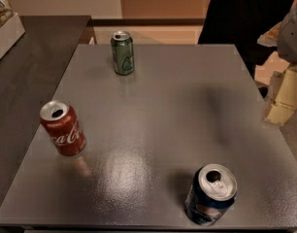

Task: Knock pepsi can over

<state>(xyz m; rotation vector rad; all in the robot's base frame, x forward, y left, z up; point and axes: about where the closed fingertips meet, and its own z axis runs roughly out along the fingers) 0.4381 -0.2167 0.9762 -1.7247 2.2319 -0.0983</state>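
Note:
The pepsi can [210,194] is dark blue with a silver opened top. It stands upright near the front right of the grey table [163,110]. My gripper [280,106] shows as pale cream fingers at the right edge of the view, beyond the table's right side. It is well behind and to the right of the pepsi can, apart from it. The arm above it is partly cut off by the frame edge.
A red Coca-Cola can [63,128] stands upright at the table's left. A green can [123,53] stands at the back centre. A dark counter [27,72] adjoins the table on the left. A dark shape [245,13] rises behind the back right corner.

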